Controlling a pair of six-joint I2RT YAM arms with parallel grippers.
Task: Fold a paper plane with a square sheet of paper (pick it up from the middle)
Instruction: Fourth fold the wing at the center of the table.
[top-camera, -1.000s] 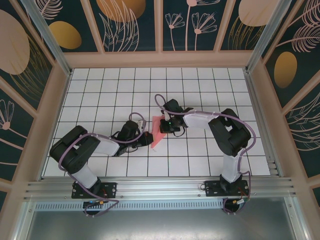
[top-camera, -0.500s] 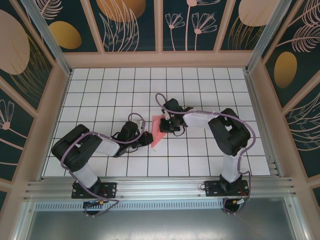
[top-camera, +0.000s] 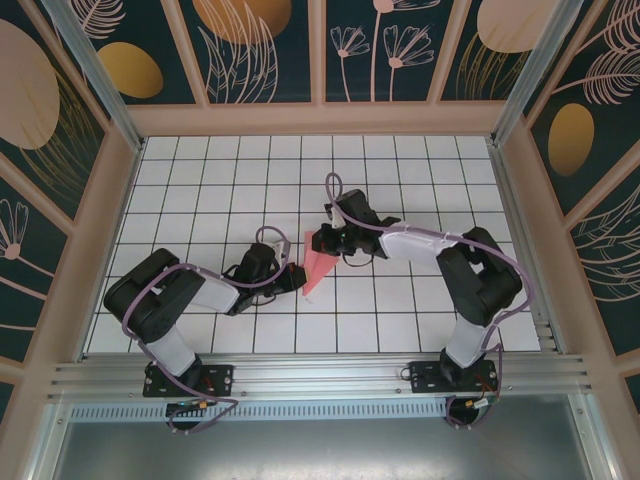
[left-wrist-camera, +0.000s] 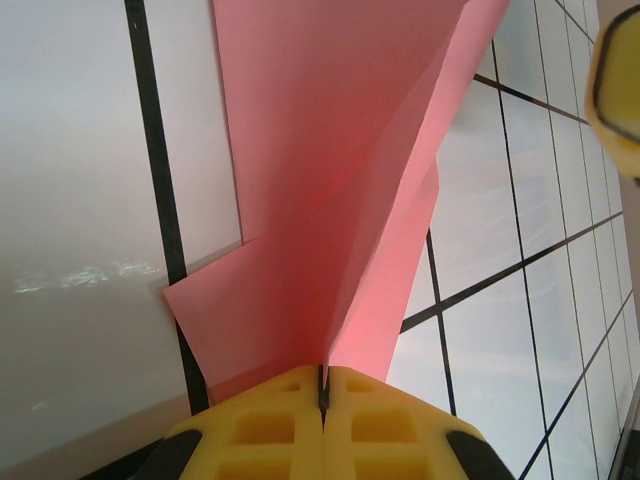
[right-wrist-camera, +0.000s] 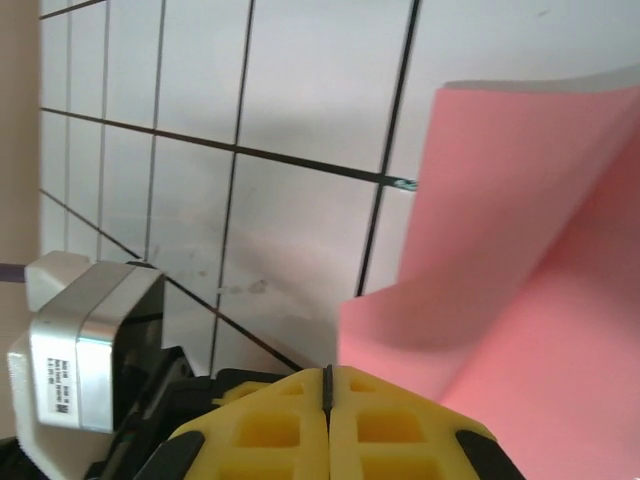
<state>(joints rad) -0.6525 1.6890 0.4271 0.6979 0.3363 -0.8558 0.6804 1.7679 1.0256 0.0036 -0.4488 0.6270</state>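
Paper plane (top-camera: 316, 262): part-folded, narrow pointed form, lay mid-counter (top-camera: 400, 170) between arms. Left pincer (left-wrist-camera: 322, 385) pressed together, pinching paper's fold. Right pincer (right-wrist-camera: 327, 385) pressed together at paper's far edge; grip there unconfirmed. Judged: main creases made, final folds outstanding.

Thin, matt salmon-pink folded paper plane (left-wrist-camera: 330, 200) on a smooth, glossy white tiled tabletop (left-wrist-camera: 80, 200); brushed metal rail (top-camera: 320, 378) at six o'clock.

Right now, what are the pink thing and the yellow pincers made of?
Paper plane: thin matte pink paper; it holds sharp creases and bends softly. Left gripper pads: probably moulded yellow plastic or rubber, judging by the smooth gridded pockets.
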